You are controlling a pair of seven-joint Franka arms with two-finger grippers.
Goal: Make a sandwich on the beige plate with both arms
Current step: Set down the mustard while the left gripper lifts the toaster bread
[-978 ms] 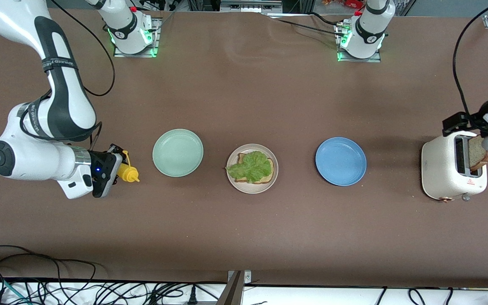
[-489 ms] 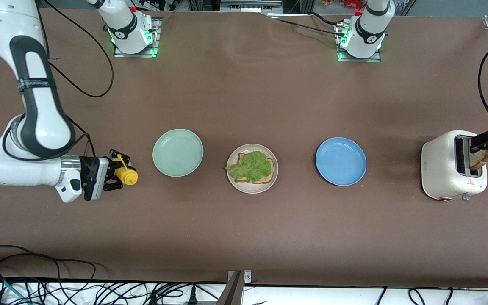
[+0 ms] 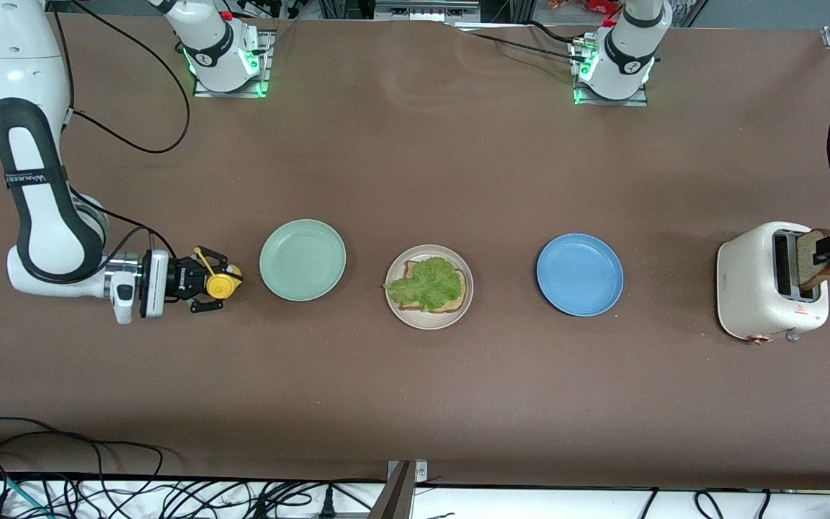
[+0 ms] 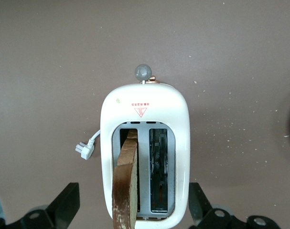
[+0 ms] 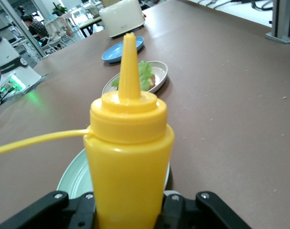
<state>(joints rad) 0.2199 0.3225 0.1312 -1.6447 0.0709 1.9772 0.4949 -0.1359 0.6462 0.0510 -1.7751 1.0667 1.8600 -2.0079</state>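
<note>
1. Right wrist view: the right pincer (image 5: 128, 210) is clamped on the base of a yellow bottle (image 5: 128, 162), which stands upright between its fingers, nozzle up.
2. In the front view the right pincer (image 3: 202, 282) and bottle (image 3: 223, 285) are just beside the green plate (image 3: 302, 259), toward the right arm's end of the surface (image 3: 415, 166).
3. The left pincer (image 4: 130, 212) is spread wide over the toaster (image 4: 145, 143), one finger either side of the body, gripping nothing.
4. A bread slice (image 4: 125, 186) stands upright in one toaster slot; the other slot holds none.
5. The beige plate (image 3: 429, 321) lies between the green plate and the blue plate (image 3: 579, 274).
6. On it sits the half-built sandwich (image 3: 435, 286): one slice with lettuce (image 3: 426, 283) on top.
</note>
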